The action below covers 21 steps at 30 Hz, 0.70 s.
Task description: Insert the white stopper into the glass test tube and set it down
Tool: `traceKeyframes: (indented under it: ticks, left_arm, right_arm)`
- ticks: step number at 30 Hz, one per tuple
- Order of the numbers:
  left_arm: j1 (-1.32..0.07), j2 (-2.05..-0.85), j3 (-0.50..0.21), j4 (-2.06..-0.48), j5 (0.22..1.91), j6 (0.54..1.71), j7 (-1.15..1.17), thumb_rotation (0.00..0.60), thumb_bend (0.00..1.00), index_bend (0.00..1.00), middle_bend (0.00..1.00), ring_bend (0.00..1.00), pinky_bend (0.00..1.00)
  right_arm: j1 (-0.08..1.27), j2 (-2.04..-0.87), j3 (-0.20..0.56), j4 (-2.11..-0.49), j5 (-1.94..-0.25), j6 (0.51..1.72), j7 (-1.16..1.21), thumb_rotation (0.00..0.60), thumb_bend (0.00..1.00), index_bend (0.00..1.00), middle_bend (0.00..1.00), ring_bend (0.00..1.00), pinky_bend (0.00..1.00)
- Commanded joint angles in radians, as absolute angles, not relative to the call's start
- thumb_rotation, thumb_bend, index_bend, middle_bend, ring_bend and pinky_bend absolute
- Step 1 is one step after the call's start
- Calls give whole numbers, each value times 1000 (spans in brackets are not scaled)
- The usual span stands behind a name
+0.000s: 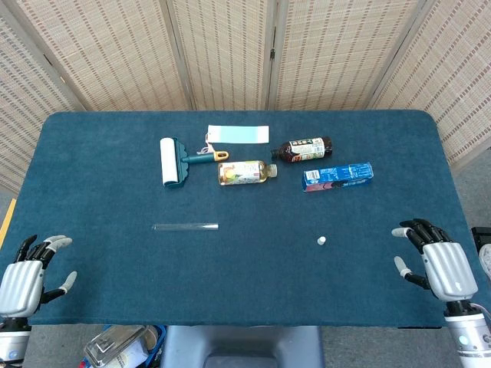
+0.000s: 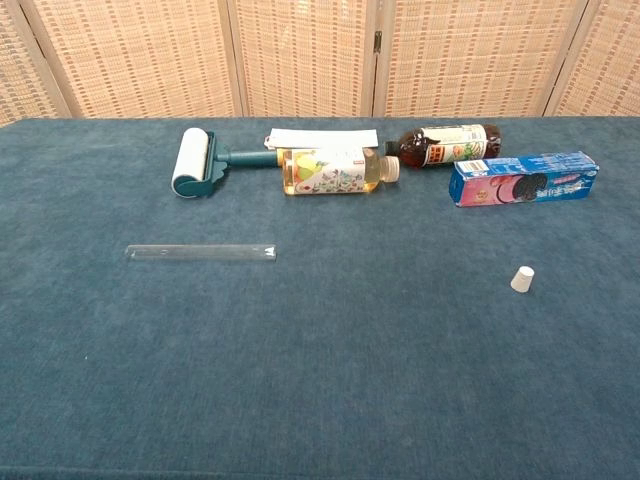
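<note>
The glass test tube (image 1: pixel 185 226) (image 2: pixel 200 252) lies flat on the blue table, left of centre, its length running left to right. The small white stopper (image 1: pixel 322 241) (image 2: pixel 522 279) sits alone on the cloth to the right. My left hand (image 1: pixel 27 277) hovers above the near left corner, fingers spread, holding nothing. Over at the near right edge, my right hand (image 1: pixel 437 261) also hovers with fingers apart and empty, about a hand's width right of the stopper. Neither hand appears in the chest view.
Along the far half of the table (image 1: pixel 100 146) lie a lint roller (image 1: pixel 173 161), a white paper strip (image 1: pixel 238 133), a yellow drink bottle (image 1: pixel 245 172), a dark bottle (image 1: pixel 304 149) and a blue box (image 1: pixel 337 176). Woven screens stand behind.
</note>
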<state>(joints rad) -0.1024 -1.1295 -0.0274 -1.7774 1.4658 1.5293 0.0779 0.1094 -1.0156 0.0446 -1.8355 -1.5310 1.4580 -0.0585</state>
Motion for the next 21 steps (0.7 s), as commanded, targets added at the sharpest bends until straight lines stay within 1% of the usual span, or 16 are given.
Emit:
traceKeyframes:
  ticks: [1,13,16,21]
  left_arm:
    - [-100,-1130,-30,-1777,1469,1532,75,600,272,257,244,270,93]
    - [-103,-1126,-48,-1768,1485,1533,70,600,272,258,244,270,93]
    - [-128,-1116,-66,-1770,1492,1513,73,600,272,258,244,270,93]
    - [-208,-1106,-128,-1781,1491,1450,106,600,272,271,244,271,93]
  right_arm:
    - [108,-1016,45,-1835,-1534,1461,-57,600,313,329,239,152,239]
    - [99,-1012,45,-1829,-1548,1478,-47,600,313,329,239,152,239]
    - [104,-1007,52,-1830,-1548,1476,-51,600,314,329,239,151,239]
    - [127,-990,70,-1841,-1556,1461,-71,600,314,329,239,152,236]
